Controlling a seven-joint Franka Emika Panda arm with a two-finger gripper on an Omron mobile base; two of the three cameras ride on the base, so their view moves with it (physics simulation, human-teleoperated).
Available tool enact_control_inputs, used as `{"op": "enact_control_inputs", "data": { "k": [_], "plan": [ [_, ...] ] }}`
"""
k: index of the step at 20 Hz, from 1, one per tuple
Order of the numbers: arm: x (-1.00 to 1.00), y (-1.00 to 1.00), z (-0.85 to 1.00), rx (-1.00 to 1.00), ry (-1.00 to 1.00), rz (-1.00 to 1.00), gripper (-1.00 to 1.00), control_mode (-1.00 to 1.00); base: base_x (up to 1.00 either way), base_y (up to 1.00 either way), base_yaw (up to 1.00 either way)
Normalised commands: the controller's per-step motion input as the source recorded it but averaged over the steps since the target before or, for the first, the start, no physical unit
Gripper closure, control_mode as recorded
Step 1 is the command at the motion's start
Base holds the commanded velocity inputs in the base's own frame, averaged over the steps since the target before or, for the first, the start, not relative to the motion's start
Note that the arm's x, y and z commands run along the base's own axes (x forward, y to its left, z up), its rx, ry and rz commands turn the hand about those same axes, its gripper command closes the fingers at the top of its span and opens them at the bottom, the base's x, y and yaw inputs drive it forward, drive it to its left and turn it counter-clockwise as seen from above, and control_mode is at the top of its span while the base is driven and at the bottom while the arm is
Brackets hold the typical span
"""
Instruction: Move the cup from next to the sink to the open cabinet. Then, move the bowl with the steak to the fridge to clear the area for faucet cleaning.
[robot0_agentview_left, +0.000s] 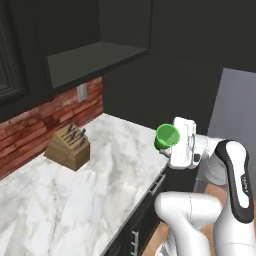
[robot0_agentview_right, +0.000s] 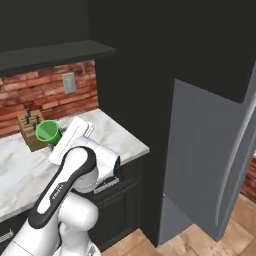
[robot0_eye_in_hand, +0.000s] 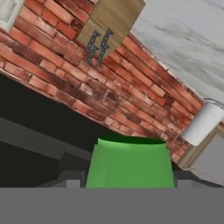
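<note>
The pincer (robot0_agentview_left: 169, 140) grips the small bright green tapered cup (robot0_agentview_left: 167, 135), carried mid-air over the marble counter's near edge; next, lift it far-left onto the black open cabinet's dark shelf (robot0_agentview_left: 95, 59).

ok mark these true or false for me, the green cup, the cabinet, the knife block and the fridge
1. The two-finger gripper holds the small bright green tapered cup. True.
2. The cup stands on the dark shelf of the black open upper cabinet. False: it is held in the air, over the white marble counter's edge.
3. A wooden knife block sits on the counter by the red brick wall. True.
4. The tall grey fridge stands open. False: it is closed.
</note>
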Motion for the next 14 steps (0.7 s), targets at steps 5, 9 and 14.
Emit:
{"op": "enact_control_inputs", "data": {
  "k": [5, 9, 14],
  "plan": [
    [0.0, 0.0, 0.0, 0.0, 0.0, 0.0, 1.0, 1.0, 0.69, -0.3, 0.25],
    [0.0, 0.0, 0.0, 0.0, 0.0, 0.0, 1.0, 1.0, 0.5, -0.28, 0.22],
    [0.0, 0.0, 0.0, 0.0, 0.0, 0.0, 1.0, 1.0, 0.3, -0.27, 0.34]
  ]
}}
